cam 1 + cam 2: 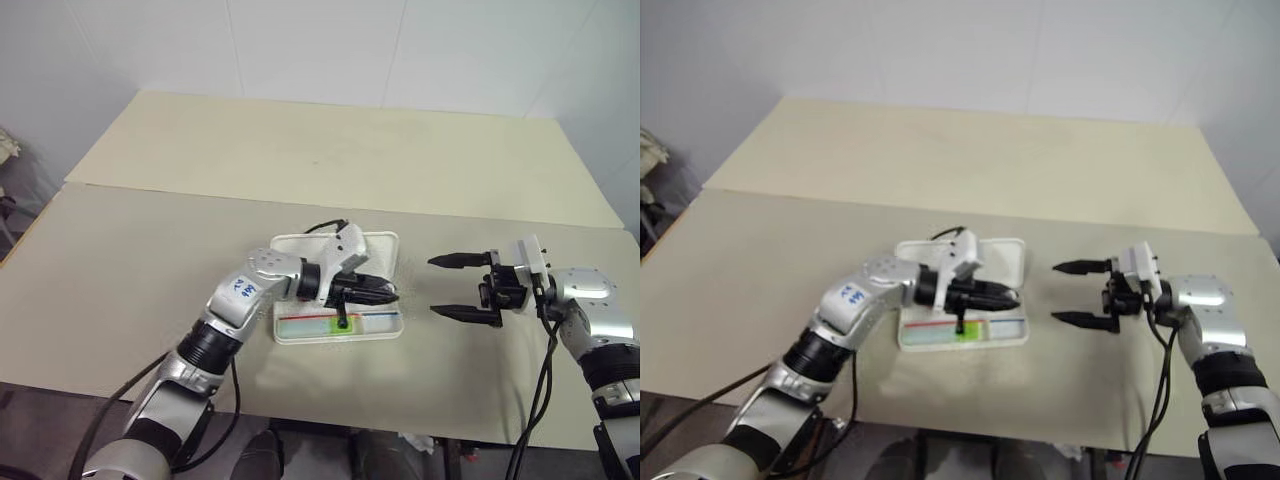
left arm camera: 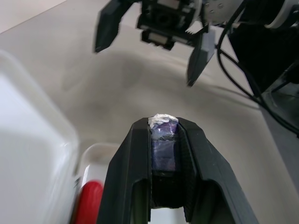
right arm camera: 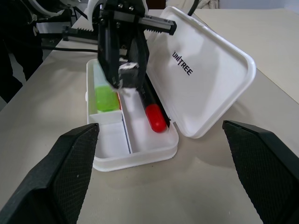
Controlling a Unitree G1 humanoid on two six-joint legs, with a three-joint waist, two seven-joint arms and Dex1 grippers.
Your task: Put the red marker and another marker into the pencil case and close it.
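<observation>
Spanning the whole scene, the bench [image 1: 150, 250] carries the case [image 3: 215, 70] near its front edge, lid swung open and leaning away from the tray. The left end effector [image 1: 375, 291] hangs over the open tray, fingers clenched on a small grey-blue stub with a pale tip [image 2: 163, 135]; whether that piece belongs in the case cannot be told. The right end effector [image 1: 455, 288] hovers just beside the case, apart from it, released with fingers spread wide and holding nothing. The red marker [image 3: 152, 105] already lies in the tray's rear compartment, long axis parallel to the case's long side, its red end toward the right end effector. The green marker [image 3: 105, 91] lies in the front compartment on the same axis, its lime end facing the same way. Judged from this layout, the closing step is still to come, while whether the loading is finished depends on the held piece. If it does belong in the case, the next move calls for lowering it into the tray and releasing it.
</observation>
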